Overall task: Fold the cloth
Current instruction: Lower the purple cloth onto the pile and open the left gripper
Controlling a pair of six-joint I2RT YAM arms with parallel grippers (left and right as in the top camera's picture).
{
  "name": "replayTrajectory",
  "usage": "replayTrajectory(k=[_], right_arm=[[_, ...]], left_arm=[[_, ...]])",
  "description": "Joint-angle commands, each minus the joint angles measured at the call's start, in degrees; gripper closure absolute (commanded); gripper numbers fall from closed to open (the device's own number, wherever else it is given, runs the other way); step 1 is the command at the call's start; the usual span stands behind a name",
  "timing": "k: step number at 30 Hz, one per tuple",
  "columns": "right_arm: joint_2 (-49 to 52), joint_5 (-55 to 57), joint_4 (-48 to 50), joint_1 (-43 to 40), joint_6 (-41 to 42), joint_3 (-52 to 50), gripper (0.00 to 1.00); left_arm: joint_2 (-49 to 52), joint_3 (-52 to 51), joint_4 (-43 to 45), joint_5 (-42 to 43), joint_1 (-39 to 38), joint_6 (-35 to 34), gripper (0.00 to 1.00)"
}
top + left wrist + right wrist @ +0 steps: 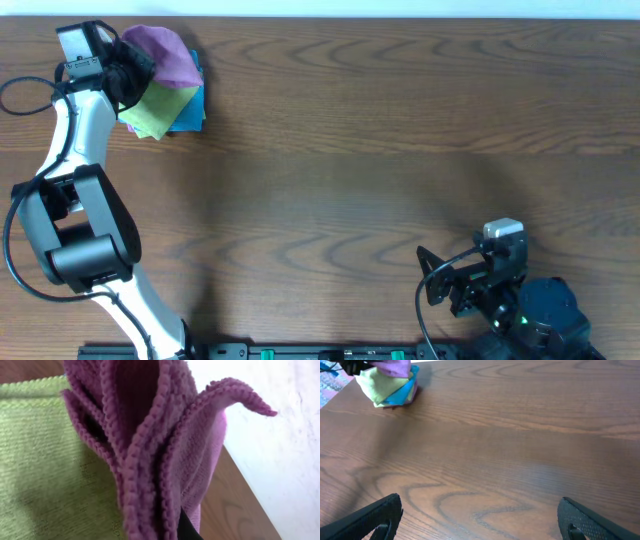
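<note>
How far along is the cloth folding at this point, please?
Barely begun. Done: the left gripper is at the pile, shut on the purple cloth. In hand: the cloth hangs bunched in upright pleats above the green cloth. Left: spread it on the table and fold it; no fold is made yet. The right gripper sits open, far from the pile.

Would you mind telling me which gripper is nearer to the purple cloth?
Left. The left gripper is at the purple cloth, pinching its bunched folds in the far left corner; the right gripper rests open, far across the table.
</note>
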Motion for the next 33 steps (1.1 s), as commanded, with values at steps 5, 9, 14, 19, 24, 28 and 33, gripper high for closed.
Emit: replayTrajectory(k=[5,9,14,19,24,28,33], right_arm=[[-0.31,0.39,-0.11,-0.35,0.74,0.02,0.01],[-0.31,0.39,-0.09,-0.35,0.74,0.02,0.01],[-0.31,0.39,-0.09,-0.35,0.74,0.02,0.01],[-0.31,0.39,-0.09,-0.35,0.74,0.02,0.01],[-0.31,0.39,-0.09,-0.35,0.74,0.02,0.01],[-0.31,0.39,-0.09,-0.35,0.74,0.02,0.01],[-0.31,0.39,-0.11,-0.35,0.74,0.02,0.01]], left_arm=[[0.42,1.57,-2.71,-2.62,0.13,4.04,0.91],[0.42,1.57,-3.32,-3.52,0.15,4.02,0.78],[0.42,1.57,-3.61,-4.07,0.85,4.02,0.43],[0.42,1.57,-4.70,-3.87,2.43,4.02,0.32],[0.39,1.60,-6.43,-3.37,3.65,4.04,0.32],[0.39,1.60,-7.50,-2.34,3.85,4.07,0.33],[-0.09,1.62,-8.22,-1.14,3.93,5.09,0.30]])
